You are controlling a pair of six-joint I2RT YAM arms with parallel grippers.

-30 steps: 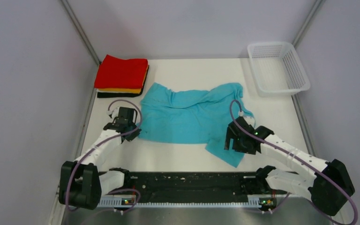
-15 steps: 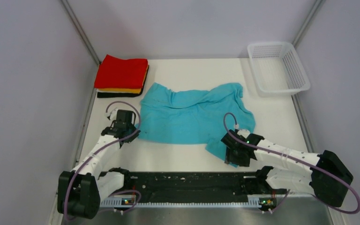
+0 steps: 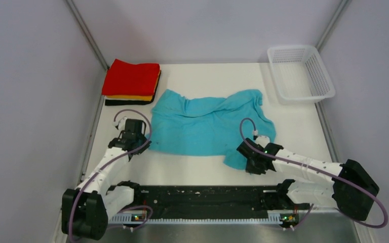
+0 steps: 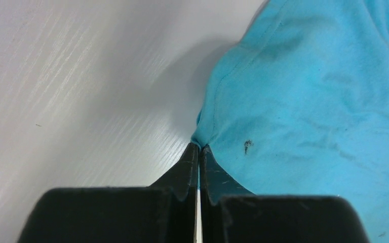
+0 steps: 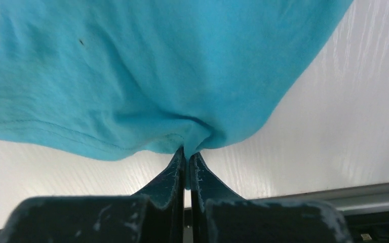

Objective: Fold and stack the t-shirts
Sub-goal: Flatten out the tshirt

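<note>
A turquoise t-shirt (image 3: 202, 124) lies crumpled in the middle of the white table. My left gripper (image 3: 143, 148) is shut on its near left corner; in the left wrist view the cloth (image 4: 309, 101) bunches at the gripper (image 4: 199, 148). My right gripper (image 3: 244, 161) is shut on the shirt's near right corner; the right wrist view shows the hem (image 5: 131, 76) pinched at the gripper (image 5: 187, 152). A stack of folded t-shirts (image 3: 131, 81), red on top, then orange and black, sits at the far left.
A white mesh basket (image 3: 300, 74) stands at the far right corner of the table (image 3: 212, 76). A black rail (image 3: 202, 198) runs along the near edge between the arm bases. Grey walls close in on both sides.
My right gripper has dropped onto the shirt's near right corner and shut on it, pulling the loose flap in. The left arm shifted slightly while still holding its corner.
</note>
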